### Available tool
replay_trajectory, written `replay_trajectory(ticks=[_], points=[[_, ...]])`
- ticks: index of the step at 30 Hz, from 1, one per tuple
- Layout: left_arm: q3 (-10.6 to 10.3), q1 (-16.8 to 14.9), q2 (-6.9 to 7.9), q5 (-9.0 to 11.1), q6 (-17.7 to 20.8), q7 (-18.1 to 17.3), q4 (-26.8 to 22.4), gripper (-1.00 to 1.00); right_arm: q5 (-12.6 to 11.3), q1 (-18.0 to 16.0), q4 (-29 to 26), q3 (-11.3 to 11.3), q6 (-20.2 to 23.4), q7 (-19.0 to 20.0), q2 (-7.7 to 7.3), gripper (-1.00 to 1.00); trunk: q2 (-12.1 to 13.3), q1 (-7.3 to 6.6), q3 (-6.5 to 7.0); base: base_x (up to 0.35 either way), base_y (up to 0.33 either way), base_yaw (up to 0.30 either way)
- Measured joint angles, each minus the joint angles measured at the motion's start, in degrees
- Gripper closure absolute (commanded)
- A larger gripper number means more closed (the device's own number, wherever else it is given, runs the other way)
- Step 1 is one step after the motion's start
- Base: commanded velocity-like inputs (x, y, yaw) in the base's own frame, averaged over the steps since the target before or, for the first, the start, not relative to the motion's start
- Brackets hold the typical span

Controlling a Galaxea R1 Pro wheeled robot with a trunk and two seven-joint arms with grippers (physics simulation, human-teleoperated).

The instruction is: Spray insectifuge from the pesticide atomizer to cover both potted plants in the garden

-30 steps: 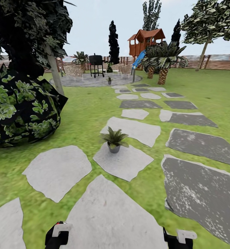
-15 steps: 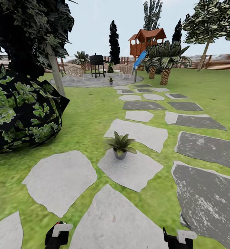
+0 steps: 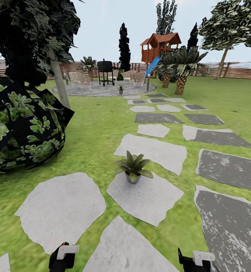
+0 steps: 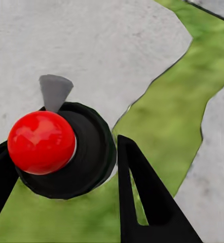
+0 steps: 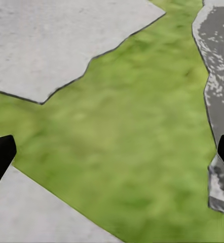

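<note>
The pesticide atomizer (image 4: 41, 143), a dark bottle with a round red top, sits between the fingers of my left gripper (image 4: 60, 147), which is shut on it. In the head view my left gripper (image 3: 63, 257) and right gripper (image 3: 195, 260) sit at the bottom edge. My right gripper (image 5: 112, 152) is open and empty over grass. One potted plant (image 3: 134, 169) stands on a pale stepping stone (image 3: 148, 198) just ahead. A second potted plant (image 3: 120, 89) stands far off on the round grey patio (image 3: 103, 90).
A big dark leafy bush (image 3: 23, 128) and a tree trunk (image 3: 59, 81) stand at the left. Stepping stones run ahead over the lawn to the patio with a black grill (image 3: 105, 70). Palms (image 3: 180, 71), a playhouse (image 3: 159, 45) and the wooden fence (image 3: 231, 70) lie beyond.
The whole view has shifted: the camera has moved forward, so the near potted plant and stones now sit lower and closer. Both grippers keep their places in the picture.
</note>
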Motion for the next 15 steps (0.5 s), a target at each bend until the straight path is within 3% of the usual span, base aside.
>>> replay_trajectory(ticks=[9,15], points=[[0.0,0.0,0.0,0.0,0.0,0.0,0.0,1.0,0.0,0.0,0.1,0.0,0.0,0.0,0.0,-1.0,0.0,0.0,0.2,0.336,0.012,-0.223],[0.0,0.0,0.0,0.0,0.0,0.0,0.0,1.0,0.0,0.0,0.1,0.0,0.0,0.0,0.0,-1.0,0.0,0.0,0.38,0.316,0.132,-0.243]])
